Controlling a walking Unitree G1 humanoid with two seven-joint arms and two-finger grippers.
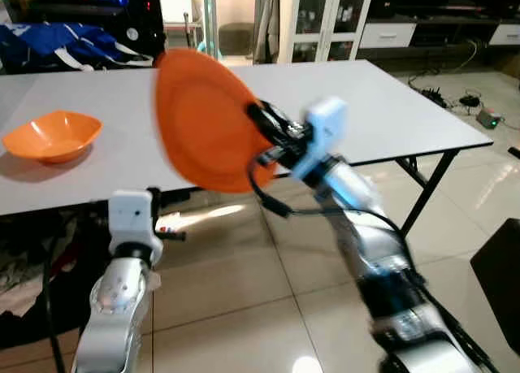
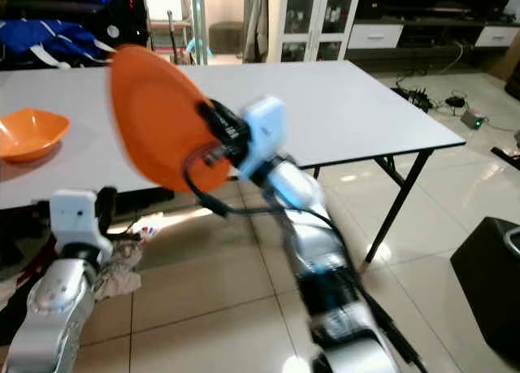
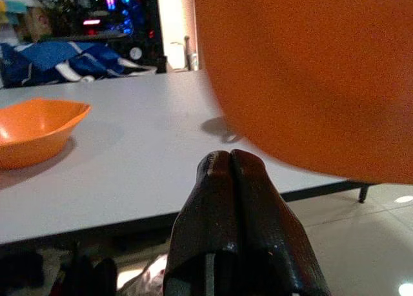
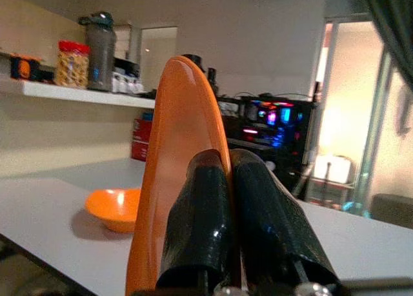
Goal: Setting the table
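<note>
My right jaws [image 1: 262, 121] clamp the plate [image 1: 203, 121] on edge above the bench's [image 1: 390, 113] near edge; left jaws [image 3: 230, 164] closed, empty.

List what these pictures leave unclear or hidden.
- Orange plate: blurred by motion in the eye views; its edge is cut off by the frame in the left wrist view.
- Right gripper: the plate hides its fingertips in the eye views.
- Table: the stretch behind the plate is hidden.
- Left gripper: its fingertips are lost in shadow in the left eye view.
</note>
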